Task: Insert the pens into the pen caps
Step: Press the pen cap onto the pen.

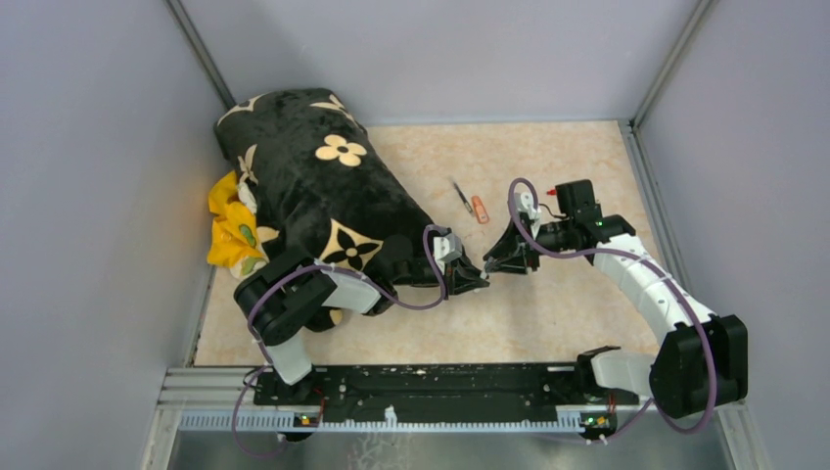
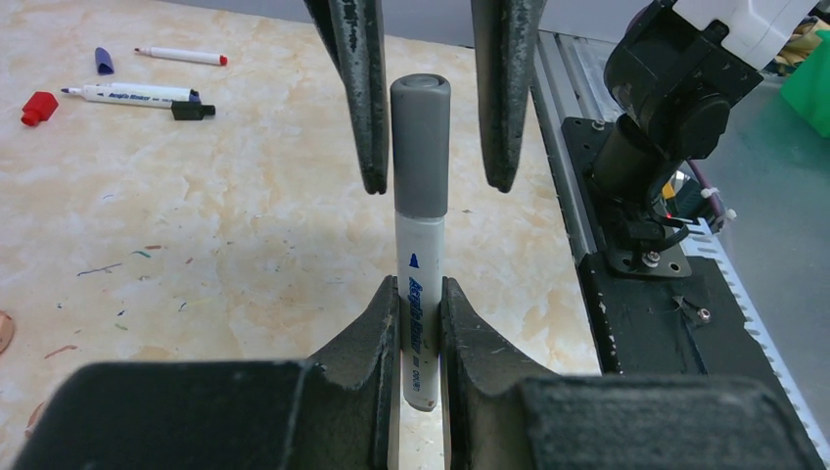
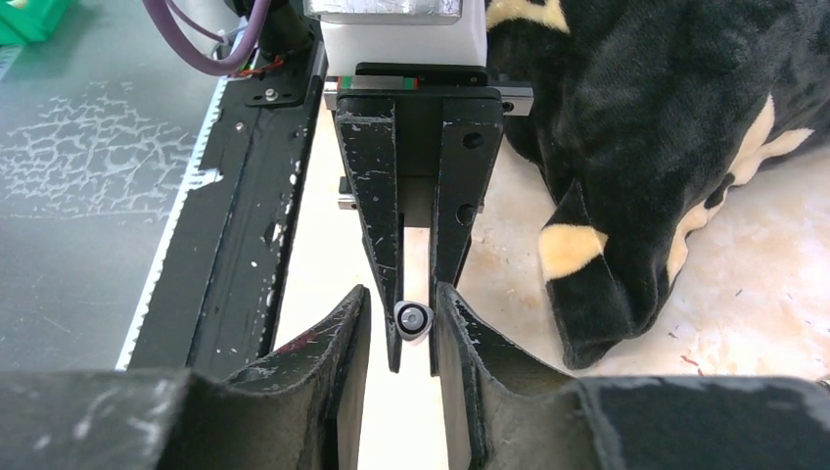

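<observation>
Left wrist view, blue-lettered white marker (image 2: 419,328), grey cap (image 2: 421,147) on its end

Plain grey-lilac walls (image 1: 440,49) close the left, far and right sides of a beige marbled tabletop (image 1: 548,313); a black flowered blanket (image 1: 323,186) lies far left.

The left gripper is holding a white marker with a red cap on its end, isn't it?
Not quite. The left gripper does hold a white marker, but the cap on its end is grey, not red; the left wrist view shows it.
</observation>
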You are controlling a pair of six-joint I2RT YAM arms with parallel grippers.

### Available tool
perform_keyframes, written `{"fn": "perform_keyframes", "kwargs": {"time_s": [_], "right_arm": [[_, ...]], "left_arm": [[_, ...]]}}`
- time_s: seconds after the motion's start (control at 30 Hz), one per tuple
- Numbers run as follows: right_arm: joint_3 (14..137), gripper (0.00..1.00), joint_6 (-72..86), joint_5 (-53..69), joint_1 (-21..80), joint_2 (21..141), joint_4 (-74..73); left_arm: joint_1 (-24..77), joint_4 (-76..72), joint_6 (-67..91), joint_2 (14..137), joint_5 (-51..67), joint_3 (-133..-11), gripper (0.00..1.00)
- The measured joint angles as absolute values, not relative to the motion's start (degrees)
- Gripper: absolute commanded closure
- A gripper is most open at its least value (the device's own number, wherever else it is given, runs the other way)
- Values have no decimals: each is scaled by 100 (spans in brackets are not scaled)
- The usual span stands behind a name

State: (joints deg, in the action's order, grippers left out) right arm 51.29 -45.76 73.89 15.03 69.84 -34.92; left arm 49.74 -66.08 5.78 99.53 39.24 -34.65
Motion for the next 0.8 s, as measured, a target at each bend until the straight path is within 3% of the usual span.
{"fn": "perform_keyframes", "kwargs": {"time_s": [0.27, 0.6, 0.8], "right_arm": [[5098, 100, -4368, 7373, 1527, 6984, -3310], [4950, 100, -3951, 7240, 1741, 7120, -2703], [4711, 100, -2818, 7054, 2010, 7358, -1361]], "left_arm": [[4976, -6676, 617, 9953, 3929, -3437, 100], [4860, -6866, 1111, 9867, 3782, -3146, 100], [4869, -6965, 1199, 9330, 2727, -2467, 100]]}}
